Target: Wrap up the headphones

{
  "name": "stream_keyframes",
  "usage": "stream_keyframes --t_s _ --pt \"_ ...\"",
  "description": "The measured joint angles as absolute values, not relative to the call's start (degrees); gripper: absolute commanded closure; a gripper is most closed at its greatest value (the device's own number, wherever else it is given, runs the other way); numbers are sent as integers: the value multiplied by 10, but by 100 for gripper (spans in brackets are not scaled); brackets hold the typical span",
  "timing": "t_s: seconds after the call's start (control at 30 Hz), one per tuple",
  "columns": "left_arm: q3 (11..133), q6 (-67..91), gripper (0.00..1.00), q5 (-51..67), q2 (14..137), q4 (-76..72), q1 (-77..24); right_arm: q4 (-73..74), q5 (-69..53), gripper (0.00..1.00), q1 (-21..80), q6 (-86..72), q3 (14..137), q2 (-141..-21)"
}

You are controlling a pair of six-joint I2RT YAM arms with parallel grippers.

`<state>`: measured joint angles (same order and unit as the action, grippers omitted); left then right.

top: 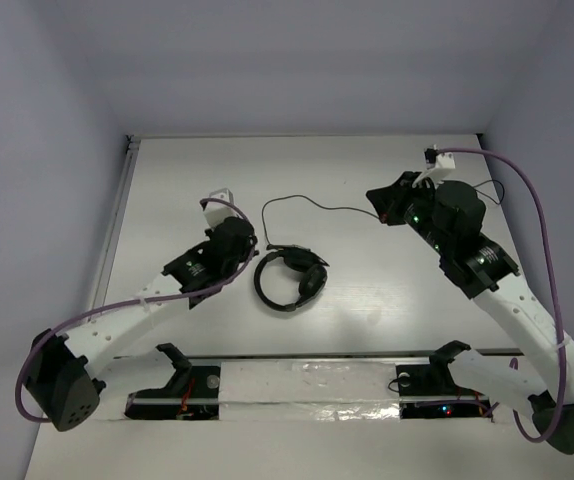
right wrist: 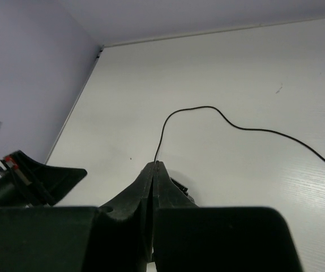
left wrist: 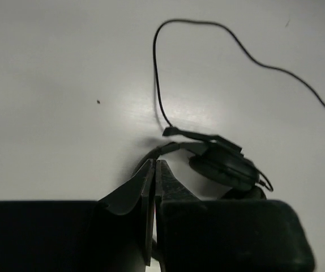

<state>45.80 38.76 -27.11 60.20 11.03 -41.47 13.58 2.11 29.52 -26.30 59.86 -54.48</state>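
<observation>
Headphones (top: pixel 309 278) lay flat on the table (top: pixel 367 290), headband leftward, earcups rightward, cable (right wrist: pixel 253 130) trailing far and right; left gripper (left wrist: pixel 154 164) and right gripper (right wrist: pixel 154 164) jaws pressed together.

The left pincer (left wrist: pixel 154 170) hides the near side of the headphones (left wrist: pixel 225 167) in its wrist view; the cable (left wrist: pixel 253 59) leaves at the right edge. The right pincer (right wrist: pixel 153 170) hides nearly all of them.

The white table (top: pixel 367 310) carries black headphones (top: pixel 289 277), their thin cable (top: pixel 312 203) looping across it.
</observation>
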Motion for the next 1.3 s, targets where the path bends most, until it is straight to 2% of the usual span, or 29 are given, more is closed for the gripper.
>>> stream_keyframes --t_s 0.13,0.17,0.23,0.27,0.3,0.37,0.47,0.57,0.77,0.97,1.0,1.07,1.17,1.3 --pt "455 433 100 -321 628 157 -476 137 19 100 301 -263 599 -545" --pt "455 454 93 -334 642 169 -498 137 18 98 302 -263 599 -545" --pt "456 484 83 -347 670 192 -520 138 17 88 306 -263 599 -545" --pt "456 498 79 -351 684 206 -528 138 17 75 309 -262 599 -545" --pt "456 512 71 -352 694 218 -533 138 15 68 312 -261 599 -545" --pt "449 537 60 -351 698 232 -541 142 15 55 318 -257 599 -545" --pt "426 569 53 -342 691 237 -550 146 11 51 323 -255 599 -545" --pt "399 589 53 -328 695 238 -556 146 11 51 325 -254 599 -545" --pt "392 606 60 -314 756 225 -559 146 10 53 331 -254 599 -545" --pt "394 602 80 -320 806 191 -555 146 10 54 336 -254 598 -545" --pt "395 600 89 -321 814 184 -552 146 11 54 338 -254 599 -545" --pt "399 593 92 -324 828 175 -541 146 10 54 339 -254 598 -545" --pt "402 574 89 -331 831 157 -517 146 10 55 341 -255 598 -545" --pt "401 541 65 -341 831 143 -472 146 11 56 342 -256 598 -545"
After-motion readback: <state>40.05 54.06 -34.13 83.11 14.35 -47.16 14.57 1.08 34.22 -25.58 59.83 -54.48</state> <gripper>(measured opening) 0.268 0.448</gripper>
